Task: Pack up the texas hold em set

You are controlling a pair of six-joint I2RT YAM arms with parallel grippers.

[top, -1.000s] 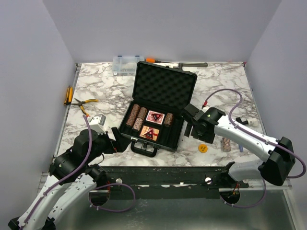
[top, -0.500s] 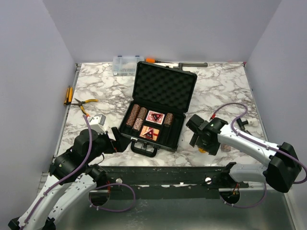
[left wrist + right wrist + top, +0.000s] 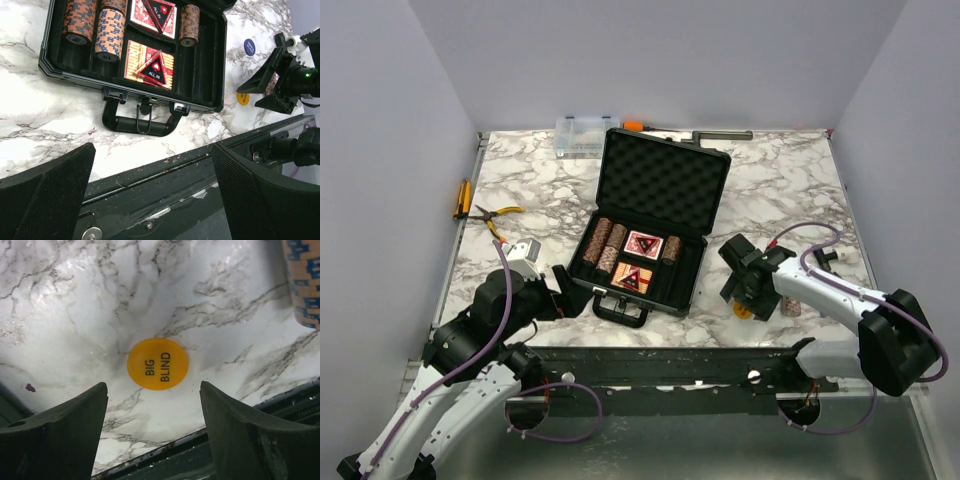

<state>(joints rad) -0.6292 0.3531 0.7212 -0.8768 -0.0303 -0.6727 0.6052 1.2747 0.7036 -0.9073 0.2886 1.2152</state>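
- Black case sits mid-surface, lid up, foam lining showing, handle on the side nearest the arm bases.
- Inside the case: three brown chip stacks in the left bay and one more stack at the right end.
- Two red card decks lie between them, each with a triangular ALL IN token on top.
- Yellow BIG BLIND token lies flat on the marble surface, outside the case, off its front-right corner.
- Loose chip stack is on the surface just past that token, further from the case.
- Round blue token is also outside the case, on its right side.
- Right end effector: fingers apart, pointed down over the yellow token, one on each side, not touching it.
- Left end effector: fingers apart, nothing between them, near the case's front-left corner, aimed at the handle.
- Clear organiser box is behind the case's left rear corner; yellow-handled pliers are well left of the case.
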